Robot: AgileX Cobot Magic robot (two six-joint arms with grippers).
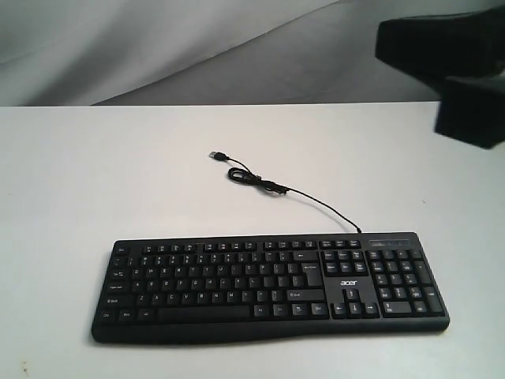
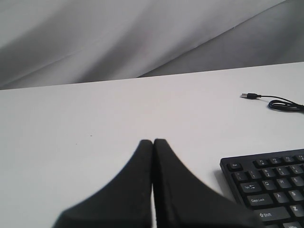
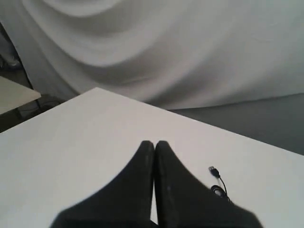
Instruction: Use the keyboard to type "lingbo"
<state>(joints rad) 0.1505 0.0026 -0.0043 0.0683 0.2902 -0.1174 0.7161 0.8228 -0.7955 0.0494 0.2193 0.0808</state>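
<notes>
Keyboard (image 1: 268, 288): one black full-size board lies flat on the white worktop (image 1: 79, 174), with a white "acer" logo (image 1: 348, 283) printed above the arrow keys, between the letter block and the number pad. In the left wrist view its Esc-end corner (image 2: 270, 190) sits close beside the left gripper (image 2: 153, 141) without touching it, and the white legends "Caps Lock" (image 2: 258, 200) and "Shift" (image 2: 268, 215) can be read there, along with letters such as Q, W, A and Z; the smaller legends in the exterior view are too fine to make out. One thin black USB cable (image 1: 300, 193) runs from the keyboard's far edge, is gathered in a bundle of loops and ends in a single plug (image 1: 218, 156) lying loose on the worktop. That plug end (image 3: 214, 172) shows just past the fingers of the right gripper (image 3: 154, 142), whose view does not take in the keyboard. Each of the two grippers has its two fingers pressed together at the tips and has hold of nothing. In the exterior view the right arm (image 1: 458, 71) is a dark blurred shape well apart from the keyboard, beyond its number-pad end. Grey draped cloth (image 2: 95, 38) hangs behind the worktop.
</notes>
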